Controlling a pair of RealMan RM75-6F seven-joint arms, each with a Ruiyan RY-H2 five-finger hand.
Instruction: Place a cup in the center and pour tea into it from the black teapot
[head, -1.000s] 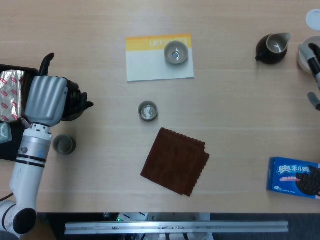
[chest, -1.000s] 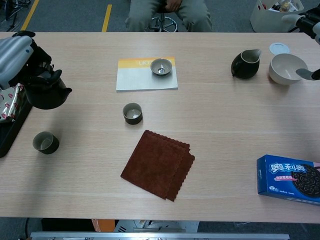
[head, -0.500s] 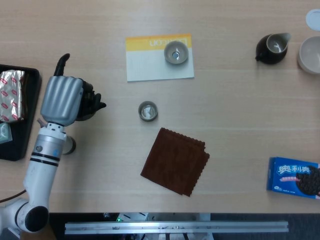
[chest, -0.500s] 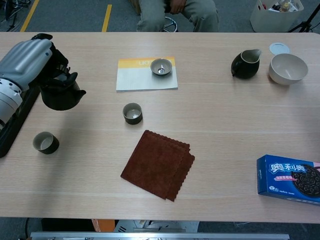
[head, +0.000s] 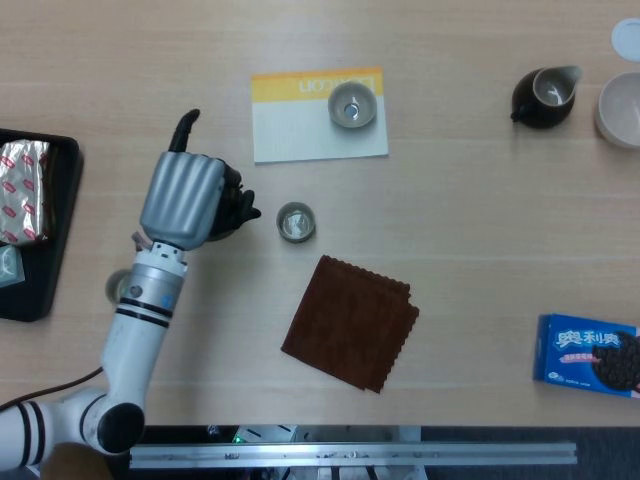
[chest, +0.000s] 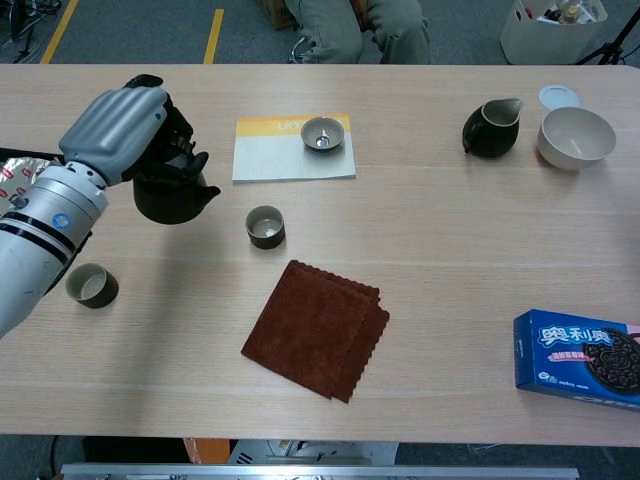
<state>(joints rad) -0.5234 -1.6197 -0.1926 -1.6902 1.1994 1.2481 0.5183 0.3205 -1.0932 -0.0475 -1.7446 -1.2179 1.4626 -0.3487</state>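
Observation:
My left hand (head: 183, 198) (chest: 122, 130) grips the black teapot (chest: 170, 193) (head: 232, 210) and holds it above the table, spout pointing right. A small dark cup (head: 295, 222) (chest: 265, 227) stands near the table's middle, just right of the spout. In the head view the hand hides most of the pot. A second dark cup (chest: 91, 285) (head: 119, 287) sits at the left, below my forearm. My right hand is out of both views.
A brown cloth (head: 350, 322) lies in front of the middle cup. A card (head: 318, 116) at the back carries a grey cup (head: 352, 105). A dark pitcher (head: 545, 97) and white bowl (head: 622, 110) stand far right, a blue biscuit box (head: 590, 355) front right, a black tray (head: 50, 250) at left.
My left hand has carried the teapot to the right, from beside the tray to close by the middle cup. The right hand, seen at the far right edge a second ago, has left view.

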